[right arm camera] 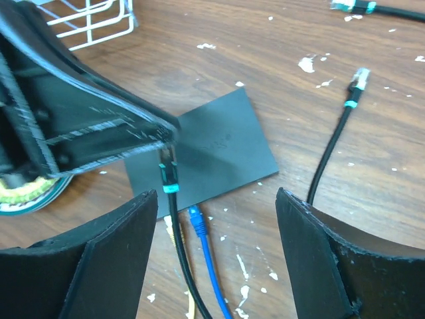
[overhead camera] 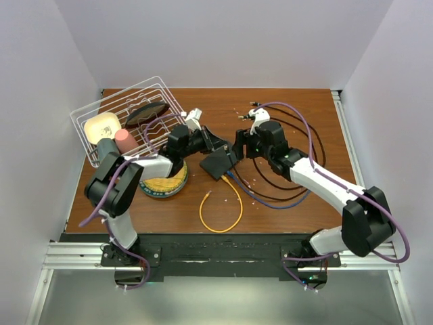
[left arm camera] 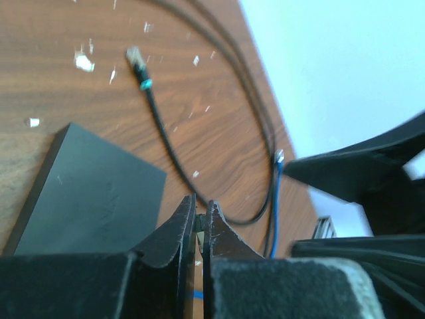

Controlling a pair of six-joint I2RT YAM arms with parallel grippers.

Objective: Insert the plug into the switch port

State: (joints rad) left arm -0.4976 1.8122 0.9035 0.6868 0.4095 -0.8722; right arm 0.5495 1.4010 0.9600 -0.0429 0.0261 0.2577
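Wooden worktop (overhead camera: 216,101) carrying a black switch (right arm camera: 219,143). Left fingers (right arm camera: 158,133) pinch the plug (right arm camera: 169,174) well above the switch (right fingers (right arm camera: 319,259) spread, empty). A tilted plug could jam, or push the loose switch aside.

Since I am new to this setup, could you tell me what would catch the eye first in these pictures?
The left gripper is shut on the teal-collared plug of a black cable, up in the air above the flat black switch in the middle of the table. The right gripper hangs open just to the right of the plug. A yellow cable loops in front of the switch, and a white wire rack of dishes stands at the far left.
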